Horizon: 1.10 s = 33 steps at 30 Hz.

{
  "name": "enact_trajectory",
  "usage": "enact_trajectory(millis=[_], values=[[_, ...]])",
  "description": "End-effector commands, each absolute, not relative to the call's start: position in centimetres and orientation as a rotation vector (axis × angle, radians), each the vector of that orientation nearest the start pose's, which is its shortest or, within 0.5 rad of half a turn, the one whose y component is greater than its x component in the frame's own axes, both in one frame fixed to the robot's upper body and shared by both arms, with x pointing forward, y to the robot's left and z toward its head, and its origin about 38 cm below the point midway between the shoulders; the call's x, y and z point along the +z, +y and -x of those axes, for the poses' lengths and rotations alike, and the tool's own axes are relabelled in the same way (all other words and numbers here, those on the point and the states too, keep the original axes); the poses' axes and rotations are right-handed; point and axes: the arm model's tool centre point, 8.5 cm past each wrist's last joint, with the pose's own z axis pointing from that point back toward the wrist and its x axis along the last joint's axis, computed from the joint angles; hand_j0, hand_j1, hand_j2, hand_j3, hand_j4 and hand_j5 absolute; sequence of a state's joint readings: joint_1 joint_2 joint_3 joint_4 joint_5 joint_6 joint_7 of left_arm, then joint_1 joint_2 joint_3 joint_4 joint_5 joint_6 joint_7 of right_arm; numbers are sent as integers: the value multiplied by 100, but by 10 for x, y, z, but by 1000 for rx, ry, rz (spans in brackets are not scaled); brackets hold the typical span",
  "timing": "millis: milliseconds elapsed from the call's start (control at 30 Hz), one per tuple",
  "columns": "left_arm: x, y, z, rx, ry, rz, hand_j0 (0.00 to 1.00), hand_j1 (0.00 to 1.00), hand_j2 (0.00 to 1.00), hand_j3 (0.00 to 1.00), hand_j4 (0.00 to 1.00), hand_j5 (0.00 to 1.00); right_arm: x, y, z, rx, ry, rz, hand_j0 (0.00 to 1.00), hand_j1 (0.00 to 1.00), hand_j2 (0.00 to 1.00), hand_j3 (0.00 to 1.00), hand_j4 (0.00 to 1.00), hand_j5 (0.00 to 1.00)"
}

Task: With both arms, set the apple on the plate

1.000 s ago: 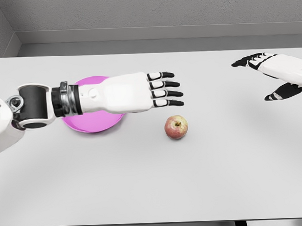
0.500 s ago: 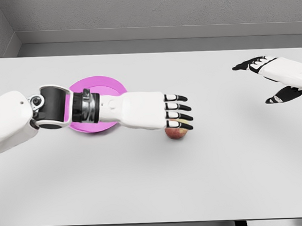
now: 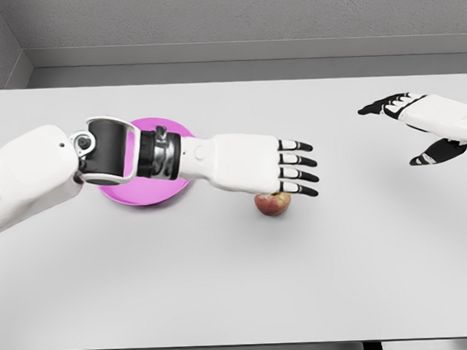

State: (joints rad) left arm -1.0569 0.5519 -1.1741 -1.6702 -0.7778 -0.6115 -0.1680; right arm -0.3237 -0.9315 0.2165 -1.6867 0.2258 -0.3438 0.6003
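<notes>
A smooth, matte grey table point(image 3: 237, 282) is seen from above, backed by a rough grey wall. A round red-and-yellow apple point(image 3: 272, 204) rests on the tabletop near the middle, its upper half hidden beneath the left hand point(image 3: 256, 165). That hand, glossy white with black-jointed fingers point(image 3: 298, 171), is held flat and extended over the fruit, its fingers straight and spread, nothing gripped. A shallow, round magenta plate point(image 3: 146, 195) lies to the left of the apple, largely covered by the left forearm and its dark ribbed wrist. At the far right, the right hand point(image 3: 427, 126) is held above the table, fingers loosely opened and empty.
</notes>
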Motion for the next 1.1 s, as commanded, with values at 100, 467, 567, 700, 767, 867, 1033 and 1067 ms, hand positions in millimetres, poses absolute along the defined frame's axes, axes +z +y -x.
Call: enact_trajectory(millis=[100,467,567,700,767,867,1033,1067], values=[[245,69,-387,2408,1529,404,100,100,100,100,100,100,258,-362,-391,1750,-1402,484,100,100,100,100,100,100],[238,58,-382,2426,1478,379,100,100,100,100,100,100,259,-362,-391,1751,-1402,487,100,100,100,100,100,100],[231,55,-382,2459,1412,380,100,100,100,100,100,100,259,-361,-391,1750,-1405,487,100,100,100,100,100,100],[225,55,-389,2479,1378,411,100,100,100,100,100,100,259,-361,-391,1752,-1405,488,100,100,100,100,100,100],[223,54,-391,2487,1367,420,100,100,100,100,100,100,260,-361,-392,1750,-1407,490,100,100,100,100,100,100],[219,51,-393,2491,1354,427,100,100,100,100,100,100,262,-362,-392,1750,-1410,494,100,100,100,100,100,100],[216,48,-392,2485,1340,430,100,100,100,100,100,100,262,-362,-392,1750,-1410,494,100,100,100,100,100,100],[215,48,-392,2486,1339,430,100,100,100,100,100,100,262,-362,-392,1750,-1410,494,100,100,100,100,100,100]])
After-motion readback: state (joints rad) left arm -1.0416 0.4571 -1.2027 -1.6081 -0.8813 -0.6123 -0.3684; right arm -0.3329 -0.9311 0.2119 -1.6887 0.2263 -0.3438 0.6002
